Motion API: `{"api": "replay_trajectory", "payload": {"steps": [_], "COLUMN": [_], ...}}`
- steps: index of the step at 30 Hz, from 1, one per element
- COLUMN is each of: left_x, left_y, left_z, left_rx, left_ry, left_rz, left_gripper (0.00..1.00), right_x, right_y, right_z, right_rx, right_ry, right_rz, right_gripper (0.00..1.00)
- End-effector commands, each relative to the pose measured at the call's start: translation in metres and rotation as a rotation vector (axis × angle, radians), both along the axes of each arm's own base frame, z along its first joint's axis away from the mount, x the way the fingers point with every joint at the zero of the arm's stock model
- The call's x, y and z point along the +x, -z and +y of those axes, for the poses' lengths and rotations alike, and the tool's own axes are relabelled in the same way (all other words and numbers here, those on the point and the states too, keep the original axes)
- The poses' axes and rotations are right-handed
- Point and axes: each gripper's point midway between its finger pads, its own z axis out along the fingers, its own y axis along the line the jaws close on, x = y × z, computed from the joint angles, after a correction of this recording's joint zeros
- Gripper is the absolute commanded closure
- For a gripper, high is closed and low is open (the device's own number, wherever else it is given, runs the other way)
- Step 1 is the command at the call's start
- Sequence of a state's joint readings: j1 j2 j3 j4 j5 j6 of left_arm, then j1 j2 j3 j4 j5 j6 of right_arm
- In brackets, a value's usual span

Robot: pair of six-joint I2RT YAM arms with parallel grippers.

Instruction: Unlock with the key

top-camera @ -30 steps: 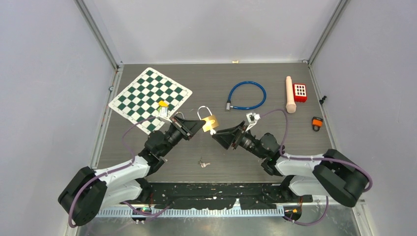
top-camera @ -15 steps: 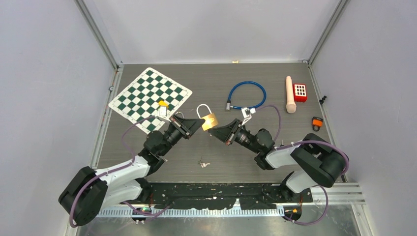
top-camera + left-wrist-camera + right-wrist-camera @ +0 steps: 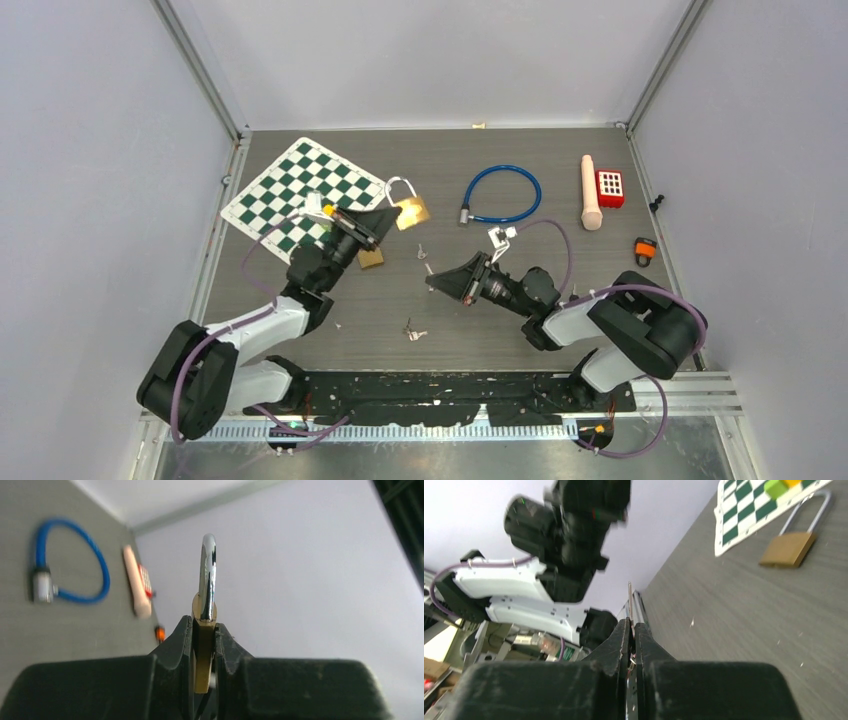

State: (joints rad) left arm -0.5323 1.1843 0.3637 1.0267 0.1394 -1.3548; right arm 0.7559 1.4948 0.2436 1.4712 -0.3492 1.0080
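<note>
My left gripper (image 3: 388, 218) is shut on a brass padlock (image 3: 407, 212), raised above the table beside the chessboard. In the left wrist view the brass body (image 3: 204, 650) sits clamped between the fingers, the chrome shackle (image 3: 208, 570) pointing up. My right gripper (image 3: 435, 283) is shut on the key, lower and to the right, apart from the lock. The key's thin blade (image 3: 629, 597) sticks out past the closed fingertips (image 3: 622, 630). The keyhole is hidden.
A second brass padlock (image 3: 371, 257) lies on the table by the chessboard (image 3: 290, 185), also seen in the right wrist view (image 3: 788, 549). A small metal piece (image 3: 421, 252) shows beyond the right fingertips. Spare keys (image 3: 413, 331), blue cable lock (image 3: 503, 193), beige stick (image 3: 591, 190), red block (image 3: 609, 187).
The right gripper closed while at the padlock. The left gripper then carried the padlock up and toward the back of the table, and the right gripper barely moved, leaving a gap between key and lock.
</note>
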Motion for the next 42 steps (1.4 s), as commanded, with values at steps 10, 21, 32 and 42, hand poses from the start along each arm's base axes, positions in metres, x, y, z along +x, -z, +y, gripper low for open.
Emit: {"api": "replay_trajectory", "payload": {"steps": [10,21,32,42], "left_x": [0.011,-0.018,-0.029,-0.032], "left_y": [-0.088,0.006,0.033,0.068], "left_z": [0.054,0.066,0.090,0.105], "left_rx": [-0.153,0.073,0.172,0.162], "left_ry": [-0.224,-0.203,-0.278,-0.296], "left_rz": [-0.254,-0.081,-0.032,0.062], "left_gripper": [1.00,1.00,1.00,1.00], "right_x": [0.007,0.047,0.076,0.117], "right_y": [0.033,0.133,0.152,0.106], "right_z": [-0.023,-0.052,-0.103,-0.040], "right_rx": [-0.048,-0.655,-1.089,-1.032], "right_ry": [0.078,0.251,0.413,0.328], "right_rz": [0.080,0.257,0.226,-0.018], "right_gripper": [0.94,0.90,0.50,0.39]}}
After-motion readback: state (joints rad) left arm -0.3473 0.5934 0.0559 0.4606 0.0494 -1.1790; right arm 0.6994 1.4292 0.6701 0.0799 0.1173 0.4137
